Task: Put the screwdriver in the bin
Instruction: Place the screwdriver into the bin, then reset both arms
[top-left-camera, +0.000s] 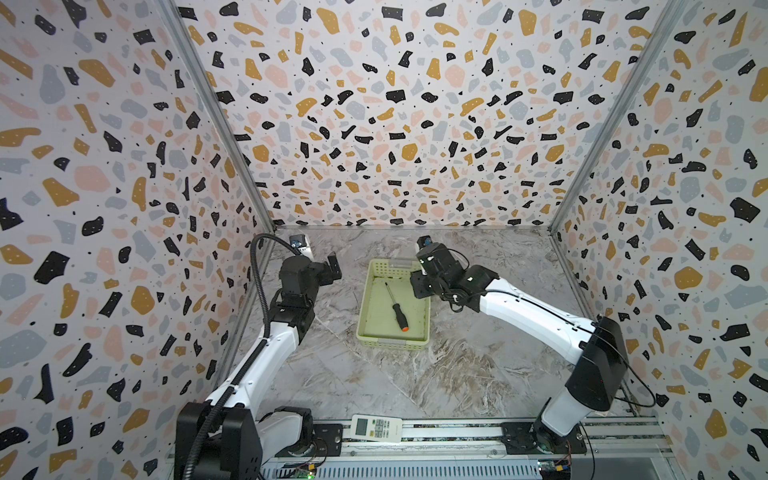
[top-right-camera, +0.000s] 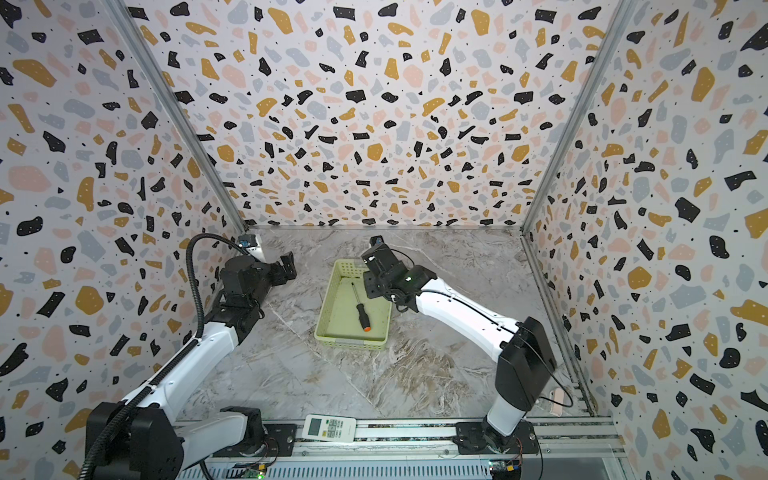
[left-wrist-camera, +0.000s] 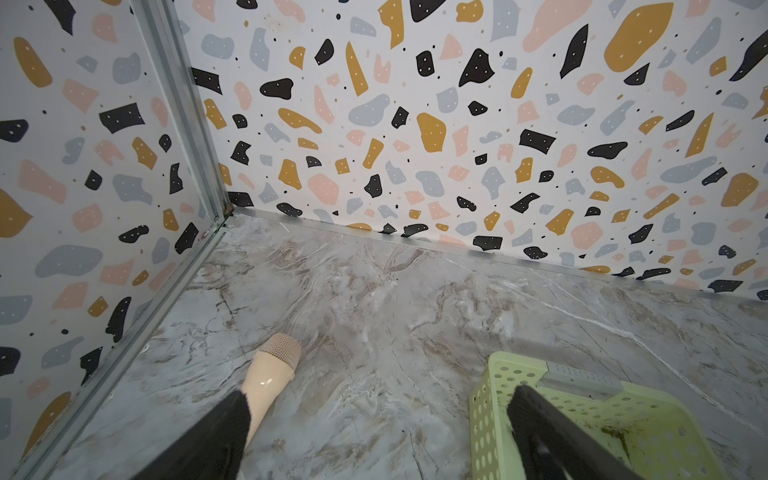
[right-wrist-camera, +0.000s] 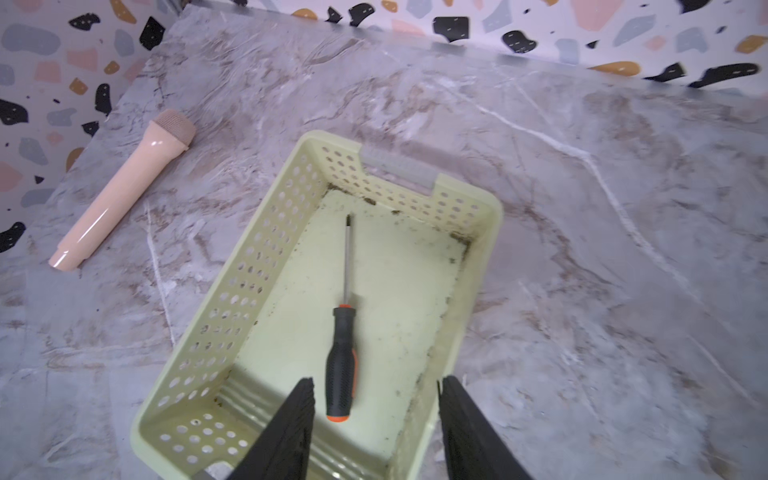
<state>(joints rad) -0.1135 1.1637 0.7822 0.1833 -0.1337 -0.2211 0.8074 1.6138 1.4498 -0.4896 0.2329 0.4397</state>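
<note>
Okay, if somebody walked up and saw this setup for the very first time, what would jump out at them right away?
Probably the pale yellow-green bin in the middle of the marble table, with the black-handled, orange-capped screwdriver lying flat on its bottom. The right gripper hangs just above the handle, jaws apart and holding nothing. Next would be the loud terrazzo-patterned walls and a peach toy microphone lying on the table beside the bin.
</note>
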